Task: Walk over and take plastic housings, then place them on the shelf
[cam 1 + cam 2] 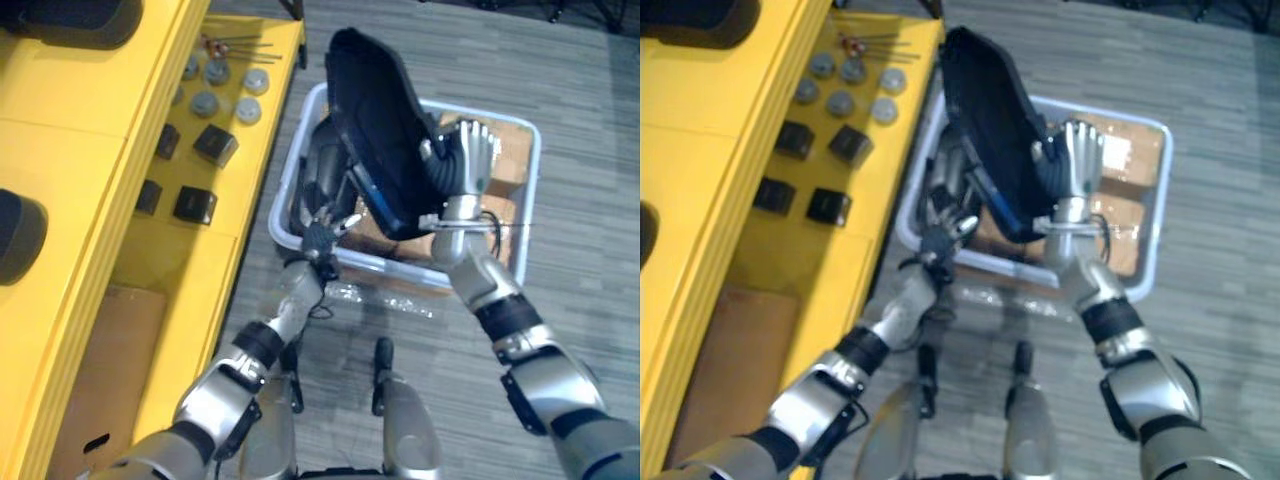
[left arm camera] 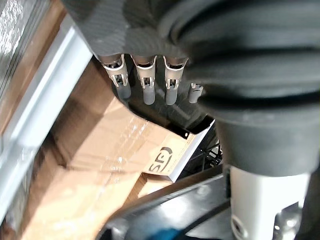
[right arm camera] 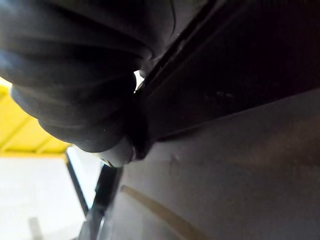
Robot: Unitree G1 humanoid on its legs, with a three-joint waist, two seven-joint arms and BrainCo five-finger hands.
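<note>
A large black plastic housing [image 1: 375, 120] stands tilted on edge above a white bin [image 1: 535, 160]. My right hand [image 1: 462, 160] is shut on its right edge and carries it; the right wrist view shows the housing's dark surface [image 3: 240, 60] close against the hand's cover. My left hand [image 1: 320, 238] is lower, at the bin's near left rim under the housing, with its fingers [image 2: 148, 85] straight and holding nothing. More dark housings [image 1: 322, 165] lie in the left part of the bin.
A yellow shelf [image 1: 90, 150] runs along the left, with grey round pieces [image 1: 205, 103] and small black boxes [image 1: 215, 145] on its lower level. Cardboard [image 1: 510, 150] boxes sit in the bin. A clear plastic wrap [image 1: 380, 297] lies on the grey floor before the bin.
</note>
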